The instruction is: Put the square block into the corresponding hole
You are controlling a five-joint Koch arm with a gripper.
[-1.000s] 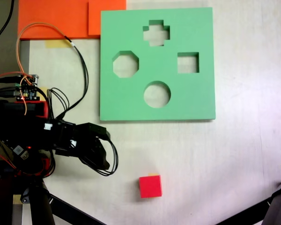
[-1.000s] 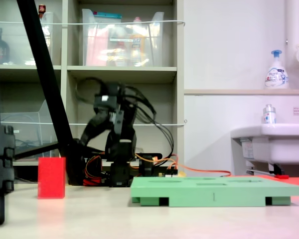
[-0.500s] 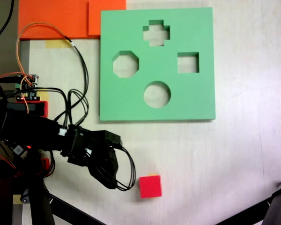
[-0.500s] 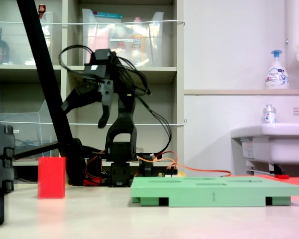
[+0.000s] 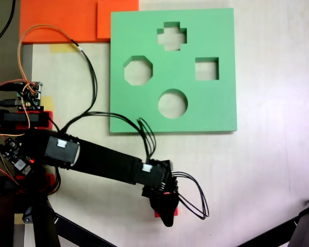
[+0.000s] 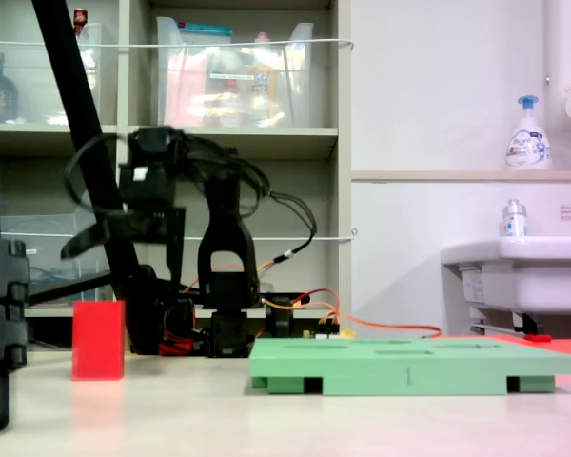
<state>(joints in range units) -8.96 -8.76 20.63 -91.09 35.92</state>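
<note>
The square block (image 5: 173, 210), a small red cube, lies on the white table below the green board (image 5: 216, 31); the arm's head covers most of it in the first exterior view. The second exterior view shows the block (image 6: 98, 340) standing free, with my gripper (image 6: 124, 267) hovering just above it, open, its two jaws spread wide and touching nothing. From above, the gripper (image 5: 165, 206) sits directly over the block. The corresponding hole (image 5: 206, 69) is the square cutout at the board's right side, empty. Seen edge-on, the board (image 6: 409, 367) shows its cutouts only as thin slits.
Cross (image 5: 171, 36), octagonal (image 5: 138, 70) and round (image 5: 172, 103) cutouts share the board. Orange foam sheets (image 5: 67, 20) lie at the top left. Loose cables (image 5: 193, 203) trail from the arm. Tripod legs (image 5: 301, 229) cross the lower corners. A black pole (image 6: 86, 143) and a sink (image 6: 523, 271) flank the scene.
The arm has stretched out to the first exterior view's right, carrying the gripper over the red block. In the second exterior view it swung left and dropped lower. The block has not moved.
</note>
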